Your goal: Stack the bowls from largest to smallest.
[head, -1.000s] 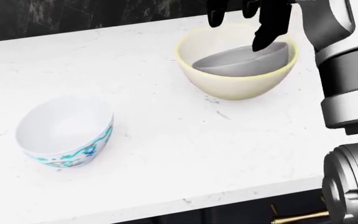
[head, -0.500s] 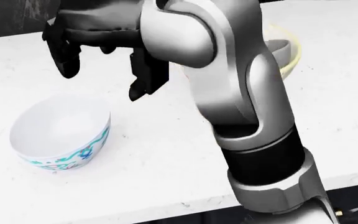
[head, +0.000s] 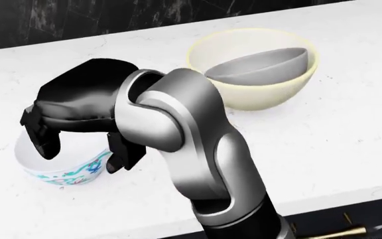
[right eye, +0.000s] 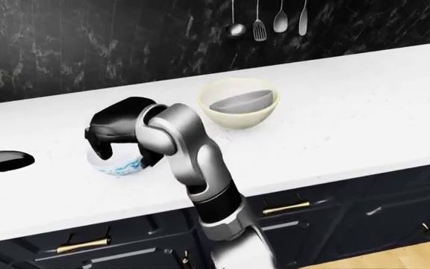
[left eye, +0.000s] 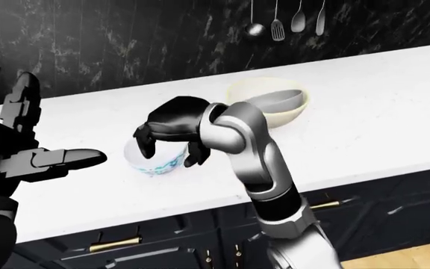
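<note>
Head view shows three bowls on the white marbled counter (head: 350, 149). The grey, shallow, matte bowl (head: 261, 67) already sits tilted inside the wide cream-yellow bowl (head: 257, 92) near the top right, so by my judgement one nesting step is done. The third, a small white ceramic bowl with a teal painted band (head: 68, 172), stands alone at the lower left, well apart from the other two.

The right hand (head: 78, 134), black and three-fingered, hangs directly over this patterned bowl, one finger dipping inside the rim and another down its outer wall. The fingers are spread around the rim; whether they press on it I cannot tell, and they do not look clenched. The left hand (left eye: 47, 159) shows at the left edge of the left-eye view, fingers extended flat and holding nothing, apart from the bowl.

What looks left: gripping the patterned bowl, carrying it across and setting it into the grey one.

Count: three bowls, two hands, four utensils (left eye: 286, 19) hanging on the dark wall.
</note>
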`<state>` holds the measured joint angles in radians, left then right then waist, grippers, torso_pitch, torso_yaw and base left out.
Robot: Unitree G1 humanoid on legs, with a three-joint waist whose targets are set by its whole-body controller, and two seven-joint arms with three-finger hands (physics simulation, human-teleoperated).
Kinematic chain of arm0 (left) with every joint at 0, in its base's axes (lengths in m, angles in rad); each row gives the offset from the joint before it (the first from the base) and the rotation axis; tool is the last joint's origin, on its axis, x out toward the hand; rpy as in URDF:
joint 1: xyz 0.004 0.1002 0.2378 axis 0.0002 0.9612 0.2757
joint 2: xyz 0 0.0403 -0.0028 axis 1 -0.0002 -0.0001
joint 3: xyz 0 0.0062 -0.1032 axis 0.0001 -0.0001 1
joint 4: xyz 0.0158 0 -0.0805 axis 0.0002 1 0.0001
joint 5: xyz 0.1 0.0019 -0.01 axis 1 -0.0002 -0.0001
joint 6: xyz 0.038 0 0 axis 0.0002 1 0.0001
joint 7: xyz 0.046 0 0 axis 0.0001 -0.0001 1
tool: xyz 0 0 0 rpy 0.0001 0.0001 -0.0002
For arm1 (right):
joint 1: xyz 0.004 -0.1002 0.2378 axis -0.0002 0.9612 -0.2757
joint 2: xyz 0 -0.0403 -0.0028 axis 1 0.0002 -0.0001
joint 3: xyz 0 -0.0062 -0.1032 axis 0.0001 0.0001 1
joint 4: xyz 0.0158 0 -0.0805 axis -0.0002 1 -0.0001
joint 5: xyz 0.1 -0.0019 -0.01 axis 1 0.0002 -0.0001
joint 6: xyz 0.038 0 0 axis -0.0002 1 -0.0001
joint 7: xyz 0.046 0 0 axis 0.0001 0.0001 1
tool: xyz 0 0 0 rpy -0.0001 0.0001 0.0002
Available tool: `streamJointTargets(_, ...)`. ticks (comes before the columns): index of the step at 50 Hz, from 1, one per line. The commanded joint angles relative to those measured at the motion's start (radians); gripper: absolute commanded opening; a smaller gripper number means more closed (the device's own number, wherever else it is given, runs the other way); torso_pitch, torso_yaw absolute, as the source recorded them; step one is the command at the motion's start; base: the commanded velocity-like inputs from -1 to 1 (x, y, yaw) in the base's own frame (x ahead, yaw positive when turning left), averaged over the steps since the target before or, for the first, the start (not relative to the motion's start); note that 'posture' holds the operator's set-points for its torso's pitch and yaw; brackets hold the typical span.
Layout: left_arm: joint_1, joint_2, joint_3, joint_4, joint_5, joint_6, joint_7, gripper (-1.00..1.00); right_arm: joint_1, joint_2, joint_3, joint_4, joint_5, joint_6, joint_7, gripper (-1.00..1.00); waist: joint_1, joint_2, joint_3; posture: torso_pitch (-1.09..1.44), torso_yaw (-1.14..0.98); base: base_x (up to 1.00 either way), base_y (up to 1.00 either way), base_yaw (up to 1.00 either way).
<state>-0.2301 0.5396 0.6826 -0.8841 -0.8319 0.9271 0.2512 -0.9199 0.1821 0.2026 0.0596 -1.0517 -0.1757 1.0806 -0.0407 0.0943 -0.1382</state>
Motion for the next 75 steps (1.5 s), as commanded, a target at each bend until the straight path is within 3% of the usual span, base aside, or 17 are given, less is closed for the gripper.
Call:
streamJointTargets(1,-0.017,0.014,0.012,-0.009,0.011,-0.028,-0.005,1.00,-0.027,0.005,-0.014,-0.021,-0.003,-0.010,-0.030,0.07,0.000,0.008,-0.013,-0.24,0.00,0.00,0.00,0.00)
streamJointTargets(12,-0.023,0.003,0.003,-0.007,0.035,-0.027,-0.020,1.00,-0.031,-0.017,-0.027,0.130,-0.015,-0.055,-0.135,0.06,0.002,0.007,-0.019,-0.24,0.00,0.00,0.00,0.00)
streamJointTargets(24,-0.025,0.015,0.010,-0.002,0.019,-0.027,-0.010,1.00,-0.032,0.019,-0.008,0.224,-0.034,-0.075,-0.200,-0.07,0.004,0.009,-0.022,-0.24,0.00,0.00,0.00,0.00)
streamJointTargets(37,-0.013,0.004,0.008,-0.003,0.033,-0.039,-0.021,1.00,-0.025,0.029,0.001,0.336,-0.078,-0.120,-0.282,-0.06,0.010,0.008,-0.027,-0.24,0.00,0.00,0.00,0.00)
streamJointTargets(39,-0.009,-0.001,0.008,-0.001,0.042,-0.043,-0.029,1.00,-0.032,0.024,-0.003,0.368,-0.087,-0.132,-0.311,-0.19,0.010,0.009,-0.029,-0.24,0.00,0.00,0.00,0.00)
streamJointTargets(43,-0.004,-0.010,0.004,-0.003,0.054,-0.047,-0.037,1.00,-0.038,0.023,-0.007,0.385,-0.091,-0.137,-0.326,-0.80,0.012,0.008,-0.031,-0.24,0.00,0.00,0.00,0.00)
streamJointTargets(45,-0.005,-0.012,0.004,-0.002,0.058,-0.047,-0.041,1.00,-0.037,0.021,-0.007,0.390,-0.094,-0.142,-0.330,-0.90,0.013,0.007,-0.031,-0.24,0.00,0.00,0.00,0.00)
streamJointTargets(48,-0.007,-0.016,0.001,-0.002,0.064,-0.046,-0.044,1.00,-0.042,0.020,-0.009,0.390,-0.096,-0.142,-0.332,-1.00,0.014,0.006,-0.033,-0.24,0.00,0.00,0.00,0.00)
streamJointTargets(56,-0.013,-0.015,0.011,-0.012,0.052,-0.029,-0.038,1.00,-0.115,-0.002,-0.042,0.321,-0.057,-0.086,-0.266,-1.00,0.015,0.002,-0.029,-0.24,0.00,0.00,0.00,0.00)
streamJointTargets(66,-0.016,-0.013,0.001,-0.006,0.047,-0.046,-0.029,1.00,-0.332,-0.115,-0.111,0.343,0.035,-0.011,-0.194,-1.00,0.012,-0.001,-0.017,-0.24,0.00,0.00,0.00,0.00)
streamJointTargets(72,-0.029,0.003,0.009,-0.005,0.027,-0.033,-0.016,1.00,-0.534,-0.263,-0.171,0.495,0.111,0.016,-0.191,-1.00,0.010,-0.004,-0.009,-0.24,0.00,0.00,0.00,0.00)
streamJointTargets(75,-0.049,0.022,0.020,-0.013,-0.012,-0.009,0.012,1.00,-0.607,-0.330,-0.179,0.651,0.123,-0.013,-0.249,-1.00,0.008,-0.005,-0.004,-0.24,0.00,0.00,0.00,0.00)
